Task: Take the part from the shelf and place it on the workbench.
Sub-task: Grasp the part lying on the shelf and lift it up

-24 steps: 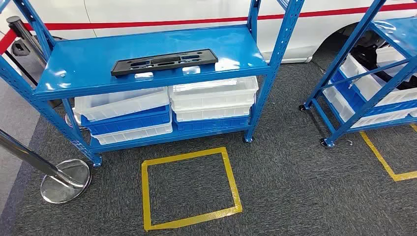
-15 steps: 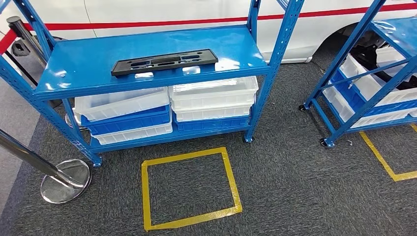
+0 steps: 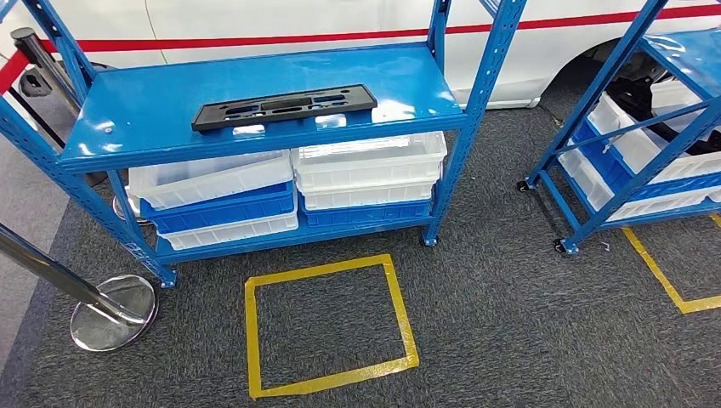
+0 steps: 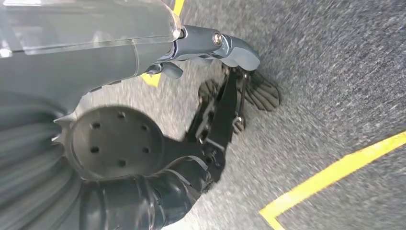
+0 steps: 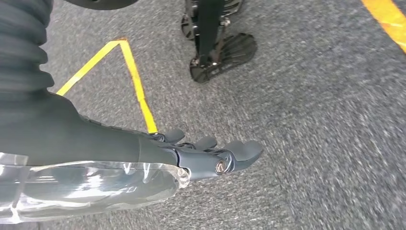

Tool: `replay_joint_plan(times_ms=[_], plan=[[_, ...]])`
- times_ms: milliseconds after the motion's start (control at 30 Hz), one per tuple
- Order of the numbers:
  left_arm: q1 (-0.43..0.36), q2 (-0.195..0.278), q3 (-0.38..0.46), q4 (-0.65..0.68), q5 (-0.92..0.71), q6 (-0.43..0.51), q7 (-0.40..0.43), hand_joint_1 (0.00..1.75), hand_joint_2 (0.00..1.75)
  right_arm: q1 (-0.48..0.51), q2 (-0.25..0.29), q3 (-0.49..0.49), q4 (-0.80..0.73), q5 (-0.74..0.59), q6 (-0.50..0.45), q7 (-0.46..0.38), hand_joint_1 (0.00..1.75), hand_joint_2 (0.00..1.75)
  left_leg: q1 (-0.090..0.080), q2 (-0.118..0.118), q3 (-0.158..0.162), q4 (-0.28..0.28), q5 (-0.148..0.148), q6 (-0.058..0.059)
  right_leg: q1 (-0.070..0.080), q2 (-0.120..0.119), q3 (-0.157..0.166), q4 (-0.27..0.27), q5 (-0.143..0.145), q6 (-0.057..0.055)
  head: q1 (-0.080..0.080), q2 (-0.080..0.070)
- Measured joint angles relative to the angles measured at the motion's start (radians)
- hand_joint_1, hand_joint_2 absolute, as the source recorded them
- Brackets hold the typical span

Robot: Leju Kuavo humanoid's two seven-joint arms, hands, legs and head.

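Head view: the part (image 3: pixel 283 106) lies lengthwise along the shelf's (image 3: pixel 153 110) front edge, while the left hand (image 4: pixel 210 45) and right hand (image 5: pixel 210 155) hang over carpet, fingers loose, holding nothing.

Across the head views, no displacement is visible: the part (image 3: pixel 283 107) lies at the same spot on the shelf (image 3: pixel 153 110), near its front edge, as in both earlier pictures. The camera framing is likewise unaltered, with the yellow square (image 3: pixel 330 325) on the floor in front of the shelf at an identical position.
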Motion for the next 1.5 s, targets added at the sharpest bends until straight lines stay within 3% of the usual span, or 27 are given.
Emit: replay_joint_plan(times_ms=[200,333,467,567,633,700,767,833,900,967,1067,1233,1400,1500], plan=[[-0.02,-0.01,0.066,0.022,0.036,-0.004,0.041,0.0,1.75,-0.023,0.0,-0.059,0.02,0.034,0.002,-0.021,0.0,1.75,0.0,0.0,0.0,0.0,0.0,0.0,0.0,0.0,0.0,0.0,0.0,0.0,0.0,0.0],[-0.027,-0.018,0.1,0.03,0.051,-0.018,0.076,0.0,0.0,-0.038,0.0,-0.069,0.027,0.052,0.011,-0.027,0.0,0.0,0.0,0.0,0.0,0.0,0.0,0.0,0.0,0.0,0.0,0.0,0.0,0.0,0.0,0.0],[-0.027,-0.023,0.112,0.032,0.025,-0.035,0.022,0.0,0.0,-0.042,0.0,-0.081,0.031,0.055,0.023,-0.03,0.0,1.75,0.0,0.0,0.0,0.0,0.0,0.0,0.0,0.0,0.0,0.0,0.0,0.0,0.0,0.0],[-0.024,-0.023,0.104,0.032,-0.032,-0.08,-0.084,0.0,0.0,-0.035,0.0,-0.094,0.031,0.079,0.01,-0.052,0.0,1.75,0.0,0.0,0.0,0.0,0.0,0.0,0.0,0.0,0.0,0.0,0.0,0.0,0.0,0.0],[-0.022,-0.023,0.104,0.032,-0.038,-0.127,-0.112,0.0,0.0,-0.033,0.0,-0.1,0.031,0.117,-0.025,-0.089,0.0,0.87,0.0,0.0,-0.001,0.0,0.0,0.0,0.0,0.0,0.0,0.0,0.0,0.0,0.0,0.0],[-0.021,-0.025,0.111,0.032,-0.023,-0.195,-0.11,0.0,0.0,-0.038,-0.002,-0.105,0.03,0.146,-0.039,-0.105,0.0,0.87,0.0,0.0,-0.001,0.0,0.0,0.0,0.0,0.0,0.0,0.0,0.0,0.0,0.0,0.0],[-0.019,-0.028,0.12,0.032,-0.004,-0.274,-0.106,0.0,0.0,-0.053,-0.005,-0.113,0.03,0.158,0.001,-0.105,0.0,1.75,0.0,0.0,-0.003,0.0,0.0,0.0,0.0,0.0,0.001,0.001,0.0,0.0,0.0,0.0],[-0.019,-0.032,0.126,0.033,-0.003,-0.325,-0.103,0.0,0.0,-0.095,-0.008,-0.105,0.016,0.223,0.042,-0.143,0.0,1.75,-0.001,0.002,-0.007,0.0,0.001,0.0,0.0,0.002,0.0,0.002,0.002,0.001,0.0,0.0],[-0.021,-0.039,0.128,0.035,-0.018,-0.328,-0.103,0.0,0.0,-0.19,-0.006,-0.056,-0.018,0.374,0.051,-0.191,0.0,1.75,-0.002,0.011,-0.01,0.0,0.003,0.0,-0.001,0.011,-0.007,0.005,0.006,0.003,0.0,0.0],[-0.027,-0.047,0.128,0.037,-0.03,-0.321,-0.102,0.0,0.0,-0.308,0.004,0.029,-0.065,0.519,0.061,-0.19,0.0,1.75,-0.003,0.018,-0.011,0.001,0.007,0.001,-0.003,0.018,-0.016,0.006,0.011,0.005,0.0,0.0],[-0.03,-0.055,0.129,0.038,-0.041,-0.314,-0.102,0.0,0.0,-0.43,0.02,0.138,-0.138,0.616,0.072,-0.176,0.0,1.75,-0.003,0.012,-0.012,0.002,0.012,0.002,-0.003,0.01,-0.017,0.006,0.013,0.006,0.0,0.0],[-0.022,-0.06,0.138,0.038,-0.064,-0.266,-0.107,0.0,0.0,-0.508,0.065,0.343,-0.272,0.902,-0.002,-0.205,0.0,1.75,-0.003,0.005,-0.017,0.003,0.015,0.001,-0.002,0.005,-0.02,0.01,0.013,0.006,0.0,0.0],[-0.022,-0.063,0.148,0.038,-0.094,-0.227,-0.101,0.0,0.0,-0.576,0.106,0.641,-0.454,1.181,-0.016,-0.13,0.0,1.75,-0.003,0.006,-0.019,0.003,0.015,0.001,-0.002,0.005,-0.024,0.011,0.013,0.005,0.0,0.0],[-0.02,-0.064,0.154,0.038,-0.107,-0.225,-0.096,0.0,0.0,-0.597,0.111,0.812,-0.52,1.276,-0.038,-0.095,0.0,1.75,-0.003,0.005,-0.019,0.003,0.015,0.001,-0.002,0.004,-0.024,0.011,0.012,0.005,0.0,0.0]])
